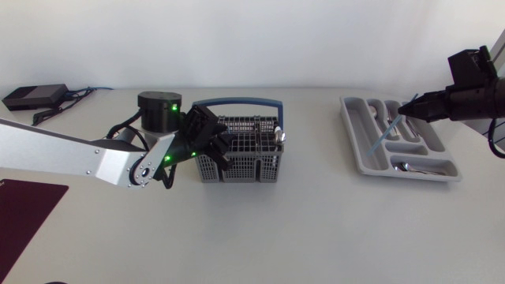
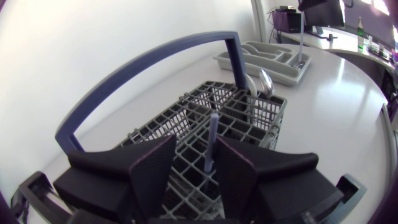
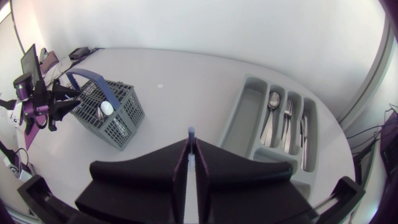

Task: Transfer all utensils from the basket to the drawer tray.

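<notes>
The grey wire basket (image 1: 245,162) with its blue handle (image 1: 237,102) stands mid-table. My left gripper (image 1: 219,150) reaches into its left end. In the left wrist view that gripper (image 2: 194,149) is open around an upright thin purple utensil handle (image 2: 212,140), which lies against one finger (image 2: 239,168) only. Spoons (image 2: 263,83) stand in the basket's far corner. My right gripper (image 1: 405,110) hovers over the grey drawer tray (image 1: 357,155), shut on a light-blue utensil (image 1: 386,131) that hangs down slanted. The tray (image 3: 245,102) holds a spoon (image 3: 271,111), a fork and a knife.
A black box (image 1: 32,95) with cables sits at the back left corner. A dark maroon mat (image 1: 22,211) lies at the front left. Bare white table stretches between basket and tray and along the front.
</notes>
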